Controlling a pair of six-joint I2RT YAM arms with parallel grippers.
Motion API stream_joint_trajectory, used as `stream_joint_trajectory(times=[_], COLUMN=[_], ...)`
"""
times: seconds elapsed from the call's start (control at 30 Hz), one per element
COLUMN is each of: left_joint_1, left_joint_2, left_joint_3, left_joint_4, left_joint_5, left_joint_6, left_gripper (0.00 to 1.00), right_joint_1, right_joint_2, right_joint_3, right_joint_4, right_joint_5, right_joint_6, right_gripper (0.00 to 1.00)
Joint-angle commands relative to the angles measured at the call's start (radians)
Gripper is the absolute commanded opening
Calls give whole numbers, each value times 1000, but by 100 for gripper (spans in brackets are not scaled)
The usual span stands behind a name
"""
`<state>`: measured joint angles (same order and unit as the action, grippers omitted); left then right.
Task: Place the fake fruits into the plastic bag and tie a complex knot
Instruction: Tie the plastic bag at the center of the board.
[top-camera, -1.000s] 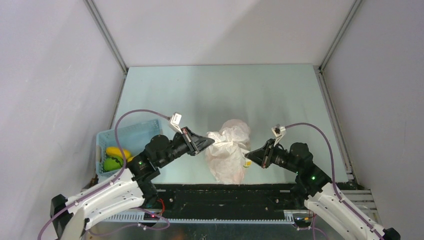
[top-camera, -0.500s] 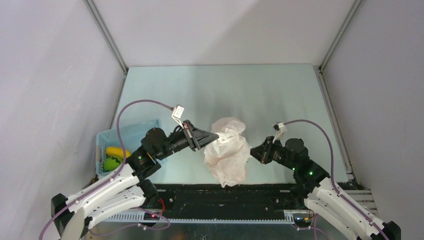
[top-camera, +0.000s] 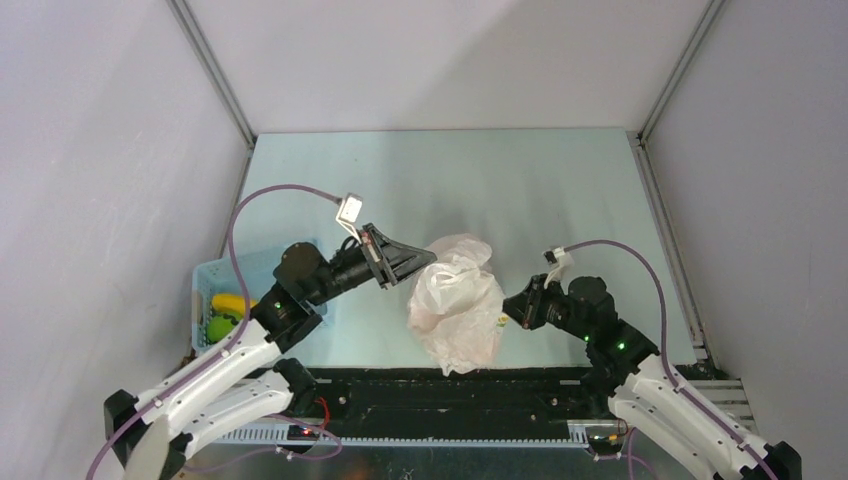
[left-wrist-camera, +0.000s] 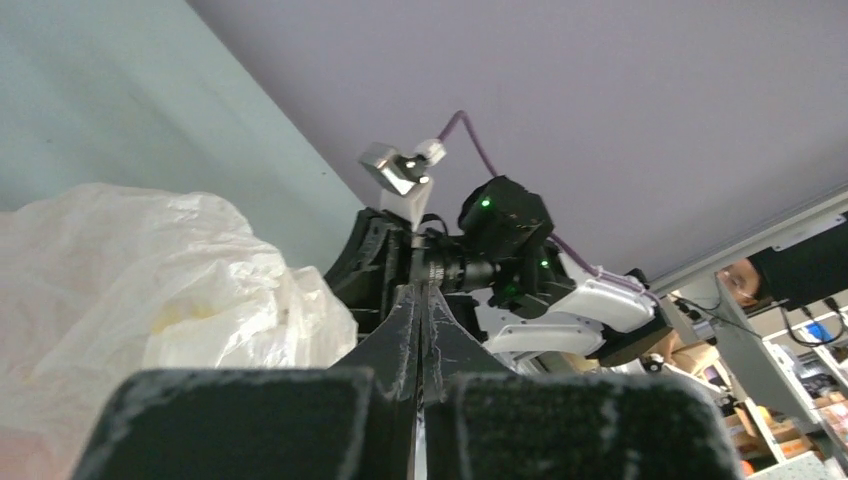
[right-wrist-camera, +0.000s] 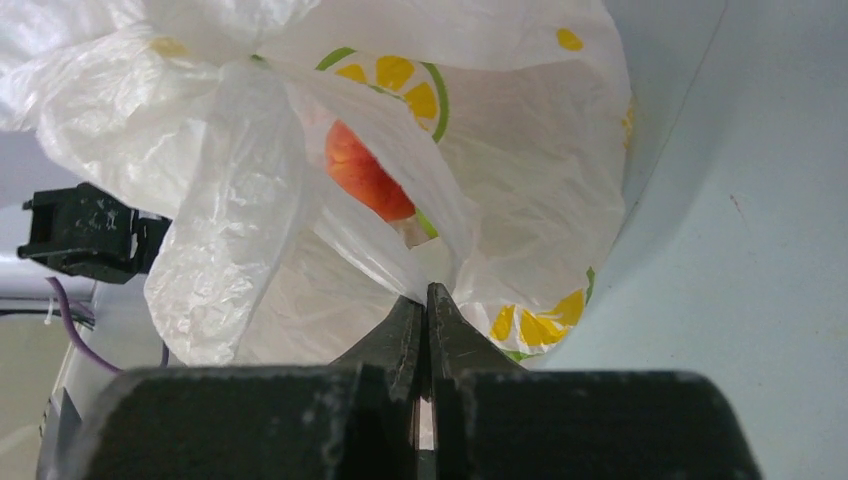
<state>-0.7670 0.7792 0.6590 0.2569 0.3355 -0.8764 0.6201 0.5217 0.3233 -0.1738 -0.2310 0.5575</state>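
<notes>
Bag (top-camera: 455, 305): white, crinkled, translucent. It sat near the middle of the tabletop (top-camera: 450, 180), close to the near edge and between the two arms. Its top was bunched and rumpled. Yellow citrus-slice prints (right-wrist-camera: 400, 80) showed on the film in the right wrist view.

Red fruit (right-wrist-camera: 365, 175): seen inside the bag through a gap between folds, in the upper part of the right wrist view. Any other contents were hidden by the plastic.

Left arm (top-camera: 220, 365): reached in from the left, with its jaws fully closed. The tips met the bag's upper left lobe in the top view. In the left wrist view the bag lay against the left side of the jaws. A pale sliver showed in the seam between them, but I could not tell whether it was pinched film.

Right arm (top-camera: 650, 385): reached in from the right, with its jaws fully closed. A fold of the bag's film ran down into the tips and was pinched there, low on the bag's right side.

Basket (top-camera: 205, 285): light blue, at the left edge of the tabletop, well apart from the bag. It held a yellow fruit (top-camera: 232, 303) and, just nearer, a green fruit (top-camera: 220, 327), the two touching.
</notes>
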Motion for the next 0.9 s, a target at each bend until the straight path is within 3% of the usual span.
stream_joint_trajectory(times=[0.0,0.1,0.2,0.27,0.37,0.5,0.53,0.57,0.77,0.87], left_joint_1=[35,62,95,119,158,190,191,191,191,190], left_joint_2=[-2,6,25,34,61,144,158,184,239,234], left_joint_3=[55,93,139,170,219,331,366,380,423,413], left_joint_4=[-71,-164,-252,-320,-409,-544,-583,-599,-632,-647], left_joint_5=[56,70,92,101,142,185,187,188,200,149], left_joint_6=[71,127,180,246,327,486,546,576,716,752], left_gripper=[0,0,14,29,62,94,97,99,99,99], right_joint_1=[5,5,1,-8,-38,-93,-101,-115,-123,-57], right_joint_2=[-30,-48,-72,-93,-129,-159,-159,-152,-17,68], right_joint_3=[34,48,77,101,131,192,217,231,370,425], right_joint_4=[48,14,-55,-125,-234,-310,-313,-304,-191,-183], right_joint_5=[-71,-83,-68,-55,-42,-26,-21,-16,56,136], right_joint_6=[-47,-53,-69,-94,-114,-103,-83,-73,145,239], right_gripper=[8,27,47,56,65,88,97,98,99,100])
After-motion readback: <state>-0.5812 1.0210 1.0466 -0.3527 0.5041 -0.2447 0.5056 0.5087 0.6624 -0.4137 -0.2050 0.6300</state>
